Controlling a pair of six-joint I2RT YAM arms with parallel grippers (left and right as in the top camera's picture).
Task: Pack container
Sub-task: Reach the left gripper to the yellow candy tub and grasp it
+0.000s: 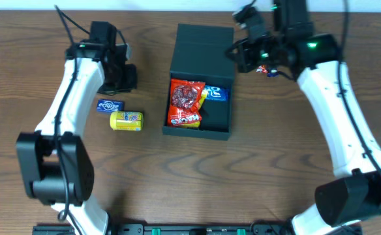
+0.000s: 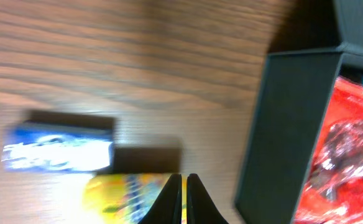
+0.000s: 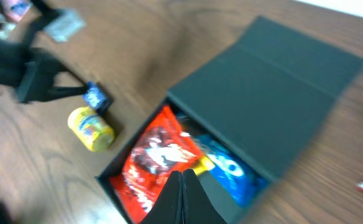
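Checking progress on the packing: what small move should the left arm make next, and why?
Probably open the left gripper and lower it onto the yellow tub. Its jaws are shut, with their tips in front of that tub in the wrist view, and the tub and the Eclipse pack lie on the table, outside the open container.

Left arm (image 1: 70, 104) extends forward from its base, white links angled inward; left gripper (image 2: 183, 182) is closed, fingers (image 2: 174, 202) pressed together and empty; right arm (image 1: 337, 104) reaches forward and bends inward at the wrist; right gripper (image 3: 183, 177) is likewise closed, fingers (image 3: 172, 202) meeting at the tips, holding nothing.
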